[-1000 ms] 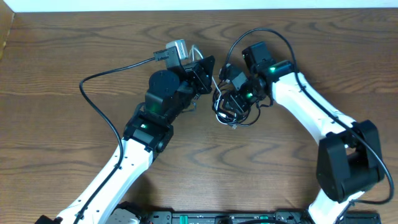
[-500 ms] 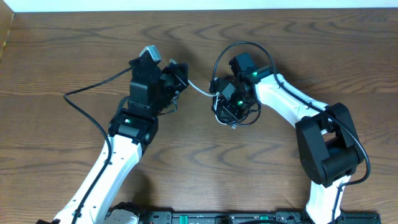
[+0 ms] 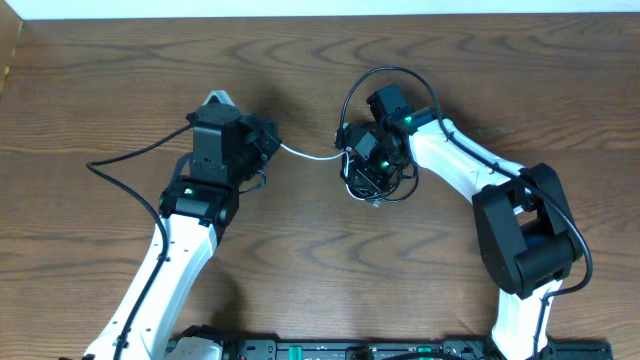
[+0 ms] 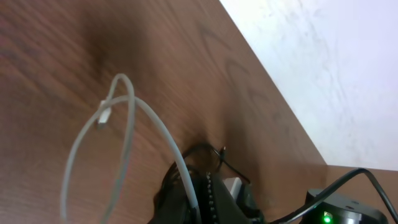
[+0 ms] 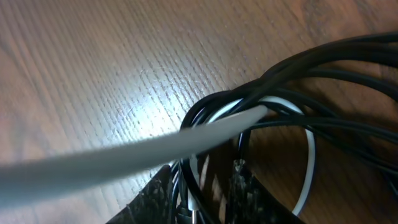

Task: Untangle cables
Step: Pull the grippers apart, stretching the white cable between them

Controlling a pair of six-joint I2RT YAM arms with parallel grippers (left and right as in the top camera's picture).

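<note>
Stretching from the clamped left gripper (image 3: 265,141), one white cable (image 3: 305,154) hangs slack, one black cable (image 5: 286,71) is coiled beneath the right gripper (image 3: 363,170), jaws narrow, grip cannot be told.

The overhead camera looks straight down from far above the table (image 3: 100,80). The left wrist camera, raised and tilted, faces 3 o'clock along the white cable (image 4: 158,127). The right wrist camera hangs very near the cable bundle (image 5: 292,81). All three views share both.

A wooden table (image 3: 100,90) bears a tangled bundle of black and white cables (image 3: 372,187).
</note>
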